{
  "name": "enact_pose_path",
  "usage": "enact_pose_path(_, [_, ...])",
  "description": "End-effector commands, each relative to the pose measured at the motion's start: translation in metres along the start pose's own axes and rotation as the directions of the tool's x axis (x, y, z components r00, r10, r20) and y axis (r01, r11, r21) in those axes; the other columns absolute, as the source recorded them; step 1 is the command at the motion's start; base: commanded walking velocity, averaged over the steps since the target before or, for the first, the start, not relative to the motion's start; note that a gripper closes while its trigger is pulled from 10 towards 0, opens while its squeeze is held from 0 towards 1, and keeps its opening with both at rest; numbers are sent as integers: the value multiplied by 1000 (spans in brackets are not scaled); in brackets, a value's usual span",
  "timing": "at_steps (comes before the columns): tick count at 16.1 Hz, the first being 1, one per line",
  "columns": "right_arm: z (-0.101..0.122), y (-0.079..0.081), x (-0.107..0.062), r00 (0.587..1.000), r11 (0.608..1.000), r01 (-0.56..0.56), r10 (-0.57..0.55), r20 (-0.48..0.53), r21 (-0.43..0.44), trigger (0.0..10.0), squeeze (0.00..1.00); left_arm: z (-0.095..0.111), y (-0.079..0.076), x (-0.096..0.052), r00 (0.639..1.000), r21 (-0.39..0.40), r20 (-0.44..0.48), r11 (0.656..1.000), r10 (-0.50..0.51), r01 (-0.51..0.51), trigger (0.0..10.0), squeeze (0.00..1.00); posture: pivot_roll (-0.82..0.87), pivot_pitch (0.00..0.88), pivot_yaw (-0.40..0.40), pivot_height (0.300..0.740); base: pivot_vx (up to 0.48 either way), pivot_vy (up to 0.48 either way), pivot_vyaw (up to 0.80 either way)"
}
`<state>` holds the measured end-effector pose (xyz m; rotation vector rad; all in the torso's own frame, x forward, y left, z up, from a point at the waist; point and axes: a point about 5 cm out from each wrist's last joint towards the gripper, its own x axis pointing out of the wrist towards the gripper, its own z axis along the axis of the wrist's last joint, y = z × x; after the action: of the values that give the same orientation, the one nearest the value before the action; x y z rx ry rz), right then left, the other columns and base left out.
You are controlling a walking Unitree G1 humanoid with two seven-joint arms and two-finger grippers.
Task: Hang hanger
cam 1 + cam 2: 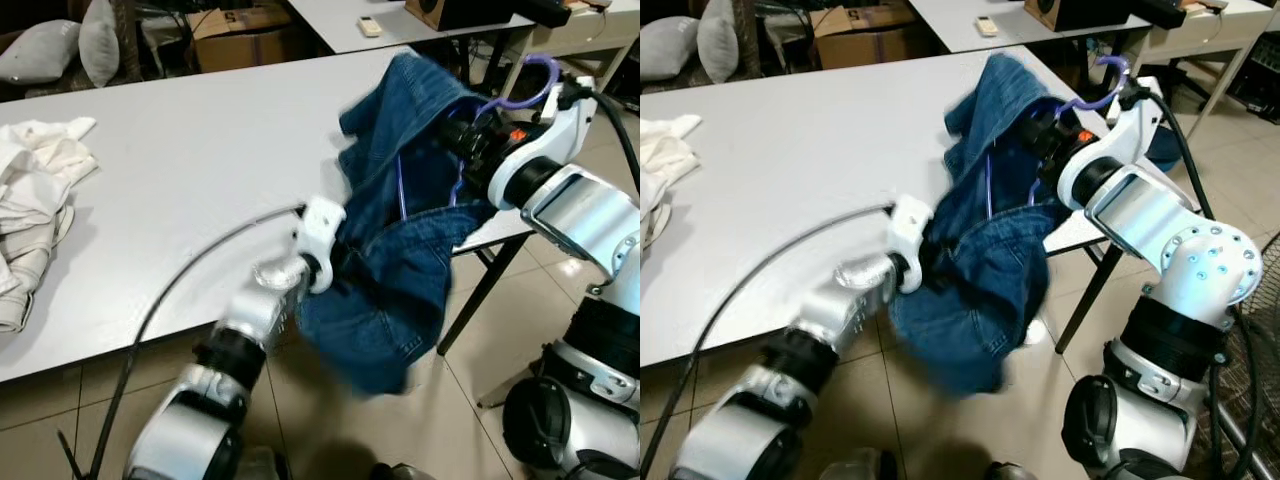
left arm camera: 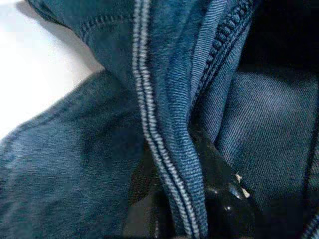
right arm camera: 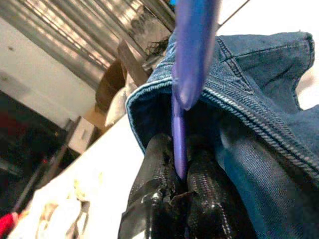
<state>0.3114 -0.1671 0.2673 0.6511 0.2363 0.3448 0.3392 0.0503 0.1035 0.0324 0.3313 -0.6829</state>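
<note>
A blue denim garment (image 1: pixel 400 230) hangs off the front right edge of the white table (image 1: pixel 180 190), draped on a purple hanger (image 1: pixel 527 88) whose hook rises above the right wrist. My right gripper (image 3: pixel 180 186) is shut on the hanger's purple stem, with denim (image 3: pixel 264 149) beside it. My left gripper (image 2: pixel 187 199) is shut on a denim seam low on the garment, near the table edge; its white wrist (image 1: pixel 322 240) sits against the cloth.
A crumpled white cloth (image 1: pixel 35 200) lies at the table's left. Behind are a cardboard box (image 1: pixel 240 35), grey cushions (image 1: pixel 60 45) and a second table with a remote (image 1: pixel 370 26). Tiled floor (image 1: pixel 490 340) lies below on the right.
</note>
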Motion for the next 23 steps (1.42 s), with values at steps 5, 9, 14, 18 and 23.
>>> enact_pose_path(5, [3,28,-2,996,988,-91,89,-21,-127,10000,0,-7,-6,-14,994,-11,59,996,-90,91,10000,1000,39,37,12,740,0,0,640])
enact_pose_path(9, [-3,31,-2,993,985,-110,105,-46,-130,10000,0,6,-10,-40,973,23,124,980,-197,195,10000,1000,49,29,6,740,0,0,800])
enact_pose_path(14, [-12,30,2,985,979,-146,132,-109,-142,10000,0,12,4,-89,966,48,178,983,-185,179,10000,918,64,19,-20,740,0,0,800])
enact_pose_path(18, [-26,23,9,975,975,-157,128,-183,-154,10000,0,19,-5,-127,926,87,143,936,-350,341,10000,0,90,18,-46,740,0,0,800])
enact_pose_path(23, [-30,25,15,967,970,-184,150,-207,-156,10000,0,10,10,-130,973,87,64,973,-221,216,10000,1000,99,20,-59,740,0,0,800])
